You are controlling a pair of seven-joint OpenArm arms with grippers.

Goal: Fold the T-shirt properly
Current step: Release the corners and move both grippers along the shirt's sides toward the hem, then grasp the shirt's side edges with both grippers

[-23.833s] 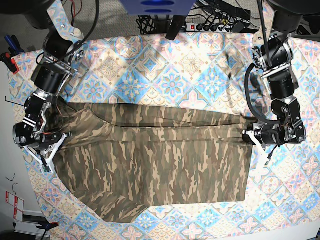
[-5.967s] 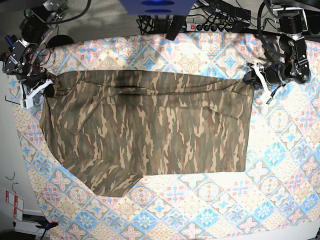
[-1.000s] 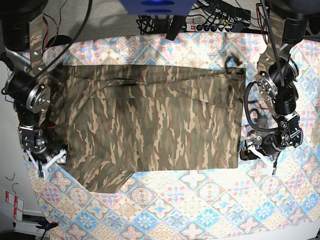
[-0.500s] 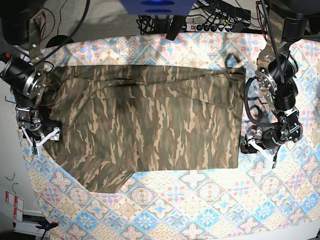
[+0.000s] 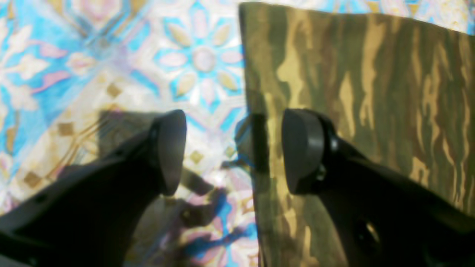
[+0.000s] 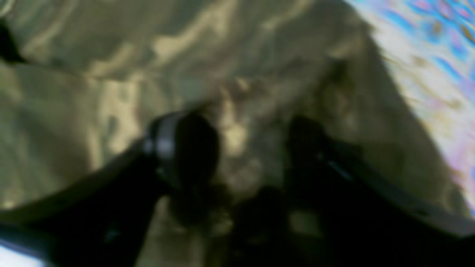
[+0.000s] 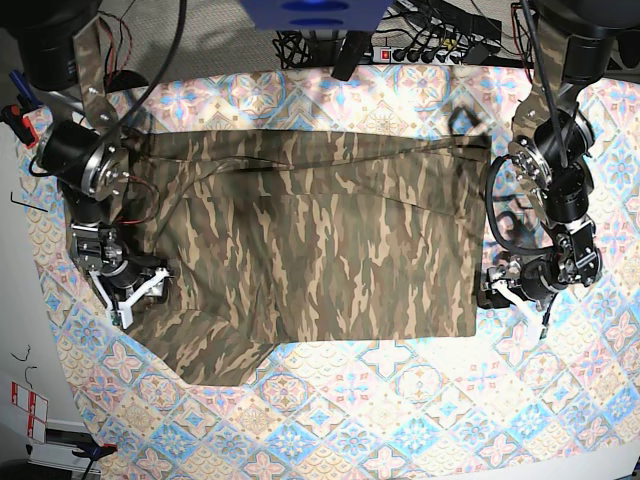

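Note:
The camouflage T-shirt lies spread flat on the patterned tablecloth, with a sleeve sticking out at the lower left. My left gripper is open at the shirt's lower right corner. In the left wrist view it straddles the shirt's edge, one finger over the tablecloth and one over the cloth. My right gripper is over the shirt's left side. In the blurred right wrist view it stands open just above the camouflage cloth.
Dark gear and cables lie by the table's left edge. A red-handled tool sits at the far left edge. The tablecloth's front edge runs along the bottom of the base view.
My right gripper has moved from beside the shirt's left edge inward onto the cloth. My left gripper has shifted slightly toward the shirt's lower right corner. The shirt has not visibly moved.

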